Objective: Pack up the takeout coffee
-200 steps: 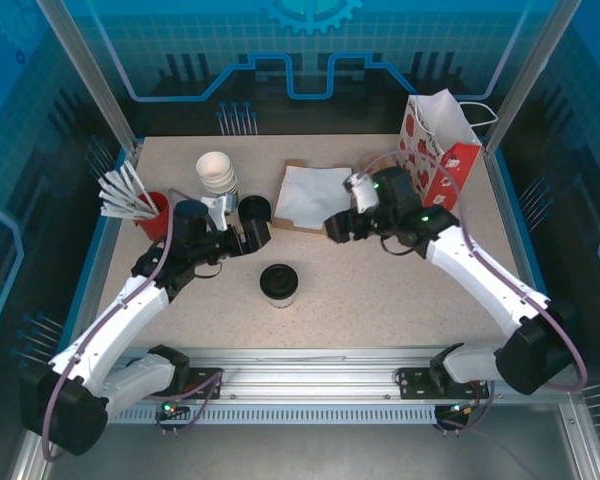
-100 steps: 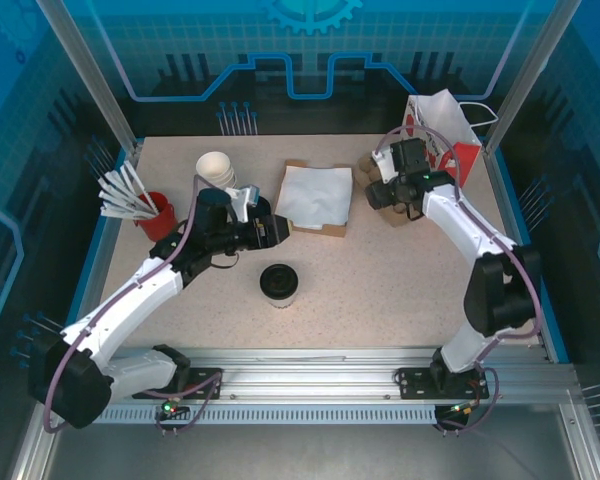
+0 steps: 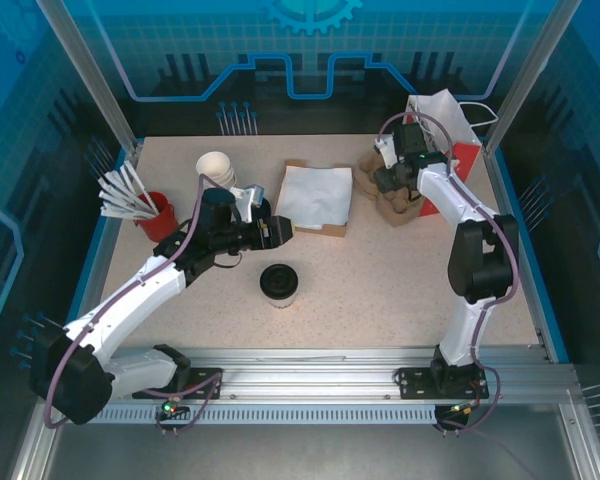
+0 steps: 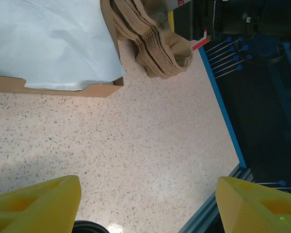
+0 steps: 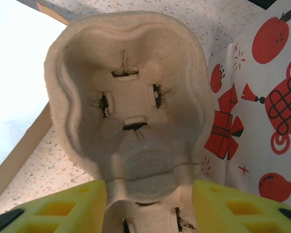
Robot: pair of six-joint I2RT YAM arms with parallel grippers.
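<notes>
Pulp cup carrier [image 5: 131, 111] between R fingers [image 5: 63, 206], grip unclear, by apple-print bag [image 5: 252, 111]; L fingers [image 4: 34, 201] wide, empty, near lidded coffee [image 3: 278, 282].

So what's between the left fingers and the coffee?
Nothing. The top view shows just bare table between the open left fingers and the coffee.
</notes>
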